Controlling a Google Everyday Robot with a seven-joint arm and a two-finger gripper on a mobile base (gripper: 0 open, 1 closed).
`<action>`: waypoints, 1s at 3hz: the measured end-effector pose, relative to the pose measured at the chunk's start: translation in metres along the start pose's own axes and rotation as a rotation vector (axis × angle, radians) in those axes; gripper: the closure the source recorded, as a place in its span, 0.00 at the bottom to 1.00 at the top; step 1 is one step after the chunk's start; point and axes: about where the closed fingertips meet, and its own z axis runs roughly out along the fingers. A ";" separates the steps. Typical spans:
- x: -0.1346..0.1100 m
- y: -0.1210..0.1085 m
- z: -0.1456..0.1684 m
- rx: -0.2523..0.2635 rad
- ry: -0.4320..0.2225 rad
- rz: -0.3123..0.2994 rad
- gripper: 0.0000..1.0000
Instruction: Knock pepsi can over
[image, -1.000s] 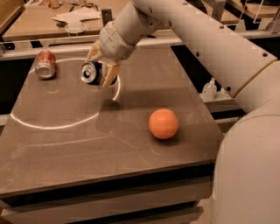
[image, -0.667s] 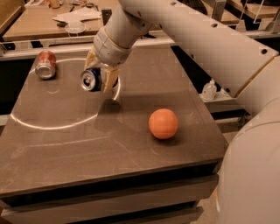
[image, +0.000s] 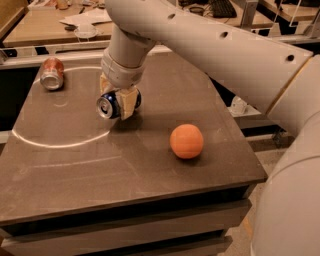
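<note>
The robot's pale arm reaches in from the upper right over a dark table (image: 75, 165), its gripper (image: 118, 106) poised near the middle of the rear half of the tabletop. The tan fingers (image: 128, 101) are opening on either side of the pepsi can (image: 107, 106), which lies tipped on its side between them, its silver end facing the front left and its blue body mostly hidden behind the fingers. Whether the pepsi can rests on the table or hangs just above it cannot be told. A shadow falls on the surface just beside the gripper. An orange ball (image: 186, 141) sits well apart, towards the table's right front. A reddish-orange can (image: 51, 73) lies on its side near the rear left corner. A thin pale arc (image: 55, 145) curves across the left of the tabletop.
</note>
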 end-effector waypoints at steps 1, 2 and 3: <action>0.004 0.009 0.008 -0.047 0.048 0.016 0.35; 0.011 0.011 0.011 -0.086 0.057 0.031 0.12; 0.027 0.007 0.002 -0.119 0.005 0.066 0.00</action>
